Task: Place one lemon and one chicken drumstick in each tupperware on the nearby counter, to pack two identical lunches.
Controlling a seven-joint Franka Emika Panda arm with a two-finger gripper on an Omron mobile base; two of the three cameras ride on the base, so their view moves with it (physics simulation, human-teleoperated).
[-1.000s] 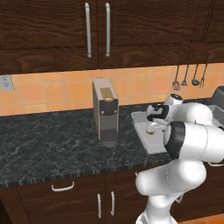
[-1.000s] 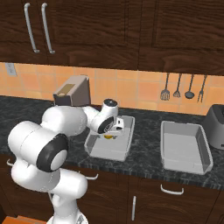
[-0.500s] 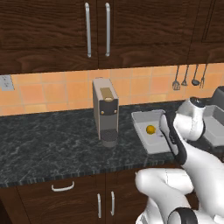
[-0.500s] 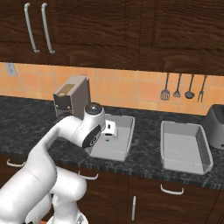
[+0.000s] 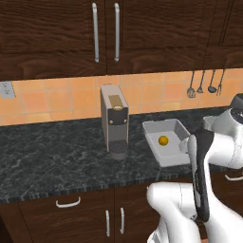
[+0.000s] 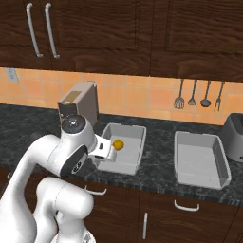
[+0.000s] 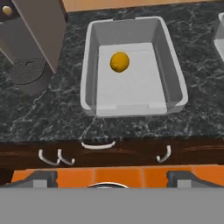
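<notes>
A yellow lemon (image 7: 119, 61) lies alone inside the left grey tupperware (image 7: 87, 65) on the dark speckled counter (image 7: 52, 113). Both base views show that lemon (image 5: 163, 140) (image 6: 118, 144) in the same tupperware (image 5: 156, 127) (image 6: 135, 129). A second grey tupperware (image 6: 199, 163) stands further right with nothing in it. My gripper (image 7: 112, 179) is open and holds nothing. It hangs over the counter's front edge, short of the left tupperware and apart from the lemon. In the right base view the gripper (image 6: 107, 151) sits just in front of the tupperware's near left corner. The chicken drumstick is out of view.
A grey coffee machine (image 5: 114, 118) (image 6: 78, 102) stands just left of the left tupperware. A toaster (image 6: 235, 137) is at the far right, and utensils (image 6: 192, 95) hang on the tiled wall. Drawer handles (image 7: 98, 145) run below the counter edge.
The arm has drawn back from over the left tupperware toward the counter's front edge. The lemon, partly covered by the hand at first, now lies uncovered in the tupperware.
</notes>
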